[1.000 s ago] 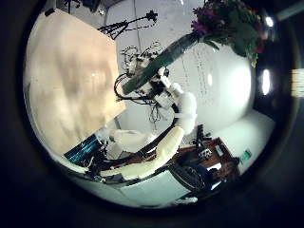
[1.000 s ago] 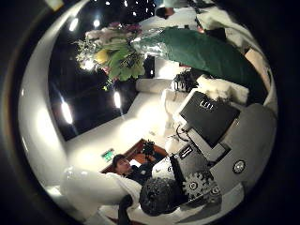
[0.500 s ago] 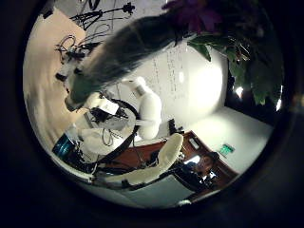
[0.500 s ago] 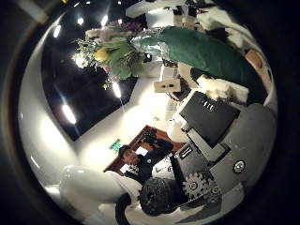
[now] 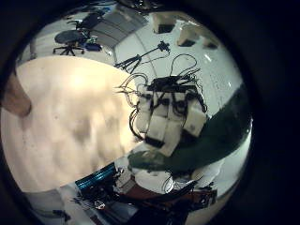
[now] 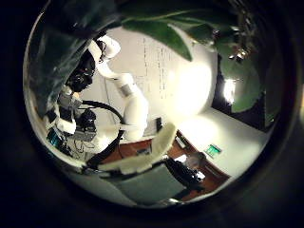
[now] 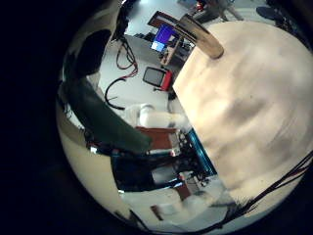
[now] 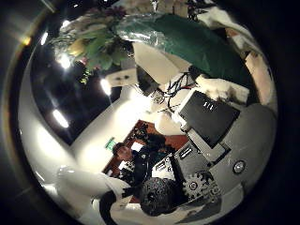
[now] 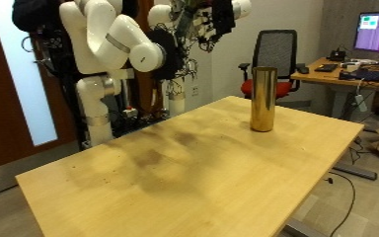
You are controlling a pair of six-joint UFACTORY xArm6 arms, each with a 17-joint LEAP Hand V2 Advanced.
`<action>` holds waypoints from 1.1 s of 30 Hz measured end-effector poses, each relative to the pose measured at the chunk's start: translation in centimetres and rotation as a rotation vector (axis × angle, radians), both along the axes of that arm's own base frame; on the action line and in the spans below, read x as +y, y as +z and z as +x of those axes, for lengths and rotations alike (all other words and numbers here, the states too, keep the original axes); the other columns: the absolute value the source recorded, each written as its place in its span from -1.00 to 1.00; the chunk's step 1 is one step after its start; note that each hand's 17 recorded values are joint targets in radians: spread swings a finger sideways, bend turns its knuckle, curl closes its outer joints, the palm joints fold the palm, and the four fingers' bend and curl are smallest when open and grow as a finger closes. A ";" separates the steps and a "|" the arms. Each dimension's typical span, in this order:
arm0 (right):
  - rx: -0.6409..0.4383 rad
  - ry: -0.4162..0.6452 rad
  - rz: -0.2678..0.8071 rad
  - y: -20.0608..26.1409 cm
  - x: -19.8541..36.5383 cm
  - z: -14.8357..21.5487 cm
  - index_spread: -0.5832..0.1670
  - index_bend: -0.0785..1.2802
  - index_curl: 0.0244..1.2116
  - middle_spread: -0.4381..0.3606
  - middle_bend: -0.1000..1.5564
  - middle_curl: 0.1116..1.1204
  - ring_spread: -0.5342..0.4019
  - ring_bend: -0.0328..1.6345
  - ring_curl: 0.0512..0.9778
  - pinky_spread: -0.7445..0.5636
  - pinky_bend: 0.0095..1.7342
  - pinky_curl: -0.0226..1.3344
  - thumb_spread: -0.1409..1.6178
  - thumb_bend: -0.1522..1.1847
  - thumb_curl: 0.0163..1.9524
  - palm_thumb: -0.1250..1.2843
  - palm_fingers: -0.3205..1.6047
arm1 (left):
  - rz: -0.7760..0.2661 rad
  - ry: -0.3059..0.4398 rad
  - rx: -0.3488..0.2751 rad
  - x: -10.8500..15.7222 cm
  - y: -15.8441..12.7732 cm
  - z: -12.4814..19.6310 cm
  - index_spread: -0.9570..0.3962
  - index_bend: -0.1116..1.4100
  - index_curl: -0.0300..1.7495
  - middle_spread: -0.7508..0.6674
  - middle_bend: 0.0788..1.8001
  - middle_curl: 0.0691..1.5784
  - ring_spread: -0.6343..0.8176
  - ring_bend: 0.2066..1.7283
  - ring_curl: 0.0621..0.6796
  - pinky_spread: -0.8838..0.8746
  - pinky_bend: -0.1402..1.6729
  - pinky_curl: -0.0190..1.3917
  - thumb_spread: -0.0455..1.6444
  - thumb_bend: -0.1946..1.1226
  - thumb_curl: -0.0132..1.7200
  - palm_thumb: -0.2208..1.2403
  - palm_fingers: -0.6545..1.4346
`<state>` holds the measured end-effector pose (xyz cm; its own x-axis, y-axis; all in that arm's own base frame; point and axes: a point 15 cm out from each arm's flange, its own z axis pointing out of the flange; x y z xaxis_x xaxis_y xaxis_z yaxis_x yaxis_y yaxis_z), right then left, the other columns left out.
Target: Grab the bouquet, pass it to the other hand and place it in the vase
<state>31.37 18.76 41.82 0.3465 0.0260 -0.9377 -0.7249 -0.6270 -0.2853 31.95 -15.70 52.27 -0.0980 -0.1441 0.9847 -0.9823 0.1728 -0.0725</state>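
Note:
The tall gold vase (image 9: 262, 99) stands upright on the wooden table (image 9: 177, 188), near its far corner. Both hands are raised at the top edge of the outside view, where only dark parts of a hand (image 9: 216, 12) show and the bouquet is cut off. In the right thumb side view the bouquet's green wrapper (image 8: 187, 42) lies across the right hand's palm, its fingers (image 8: 234, 66) curled round it, with the flowers (image 8: 89, 42) beyond. The left palm is very close to the bouquet: leaves (image 6: 190, 33) fill its thumb side view, and the wrapper (image 5: 202, 141) crosses the other.
An office chair (image 9: 275, 54) and a desk with a monitor (image 9: 374, 30) stand behind the table's far end. A white arm (image 9: 111, 39) hangs above the table's back edge. The vase (image 7: 201, 37) also shows from the right palm, far below.
The left palm has closed in on the bouquet; leaves and wrapper grew from a small shape to filling its view. The bouquet stays in the right hand, which shifted a little.

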 end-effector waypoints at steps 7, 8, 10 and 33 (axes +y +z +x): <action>-0.013 -0.021 -0.017 -0.5 0.3 0.6 -0.08 0.73 0.52 -0.18 0.78 0.26 -0.26 0.75 0.30 -0.24 0.17 0.76 -0.53 -0.80 -0.01 0.91 0.50 | -0.033 -0.021 0.084 -0.7 -0.4 0.1 0.37 -0.70 -0.76 -0.49 0.01 -0.21 -0.72 0.21 -0.17 -0.61 0.17 -0.34 0.09 -0.71 -0.56 0.11 0.50; -0.014 -0.025 -0.019 -0.6 0.4 0.7 -0.08 0.73 0.52 -0.18 0.78 0.26 -0.26 0.75 0.30 -0.24 0.17 0.76 -0.53 -0.80 -0.01 0.91 0.50 | -0.040 -0.022 0.087 -0.7 -0.5 0.1 0.35 -0.68 -0.77 -0.51 0.01 -0.19 -0.74 0.24 -0.13 -0.64 0.21 -0.32 0.09 -0.72 -0.56 0.13 0.49; -0.027 -0.040 -0.027 -0.6 0.5 1.1 -0.08 0.72 0.52 -0.18 0.79 0.26 -0.26 0.75 0.31 -0.24 0.17 0.77 -0.53 -0.80 -0.01 0.90 0.50 | -0.062 -0.016 0.085 -0.7 -0.1 0.3 0.25 -0.66 -0.83 -0.58 -0.02 -0.13 -0.79 0.43 0.08 -0.72 0.39 -0.25 0.09 -0.68 -0.54 0.31 0.62; 0.102 -0.389 0.158 -1.1 -2.2 6.4 -0.29 -0.67 -0.32 0.23 -0.56 -0.53 0.40 -0.39 -0.54 0.43 -0.55 -0.18 0.26 -0.81 -0.47 0.38 -0.78 | -0.085 0.177 -0.271 3.4 6.8 1.5 -0.56 0.18 -0.98 -0.86 -0.03 0.47 -0.73 0.60 0.70 -0.64 0.51 -0.05 -0.70 -0.73 -0.05 0.94 0.57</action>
<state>37.73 16.60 40.69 0.2645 0.0578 -0.9626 -0.9281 -0.2559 -0.2704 33.45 -12.31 59.08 -0.3387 -0.1009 0.9355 -0.9396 -0.0168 -0.3420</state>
